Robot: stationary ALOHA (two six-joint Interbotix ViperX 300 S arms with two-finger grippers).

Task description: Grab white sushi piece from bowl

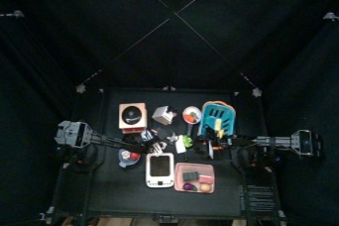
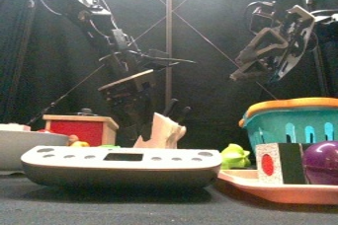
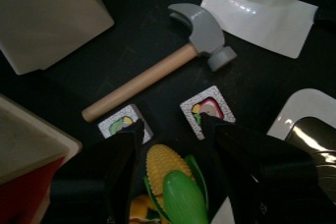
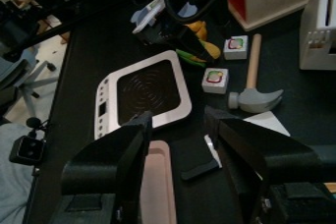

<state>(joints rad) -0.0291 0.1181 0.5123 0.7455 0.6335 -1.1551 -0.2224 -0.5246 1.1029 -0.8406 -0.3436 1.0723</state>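
Two white sushi pieces lie flat on the black table beside a wooden-handled hammer [image 3: 184,56]: one [image 3: 207,111] and another [image 3: 121,125]. They also show in the right wrist view [image 4: 237,48]. I cannot make out a bowl around them. My left gripper [image 3: 184,174] is open and hovers over a yellow corn cob [image 3: 164,167] and a green toy [image 3: 184,200], a little short of the sushi. My right gripper [image 4: 195,154] is open and empty, raised above the pink tray [image 4: 157,184].
A white toy cooktop sits at the table's front, with the pink tray [image 1: 199,178] to its right. A teal basket [image 1: 219,119], a red box [image 1: 133,116] and a white knife block [image 2: 165,130] stand behind. A white-bladed cleaver [image 3: 256,12] lies past the hammer.
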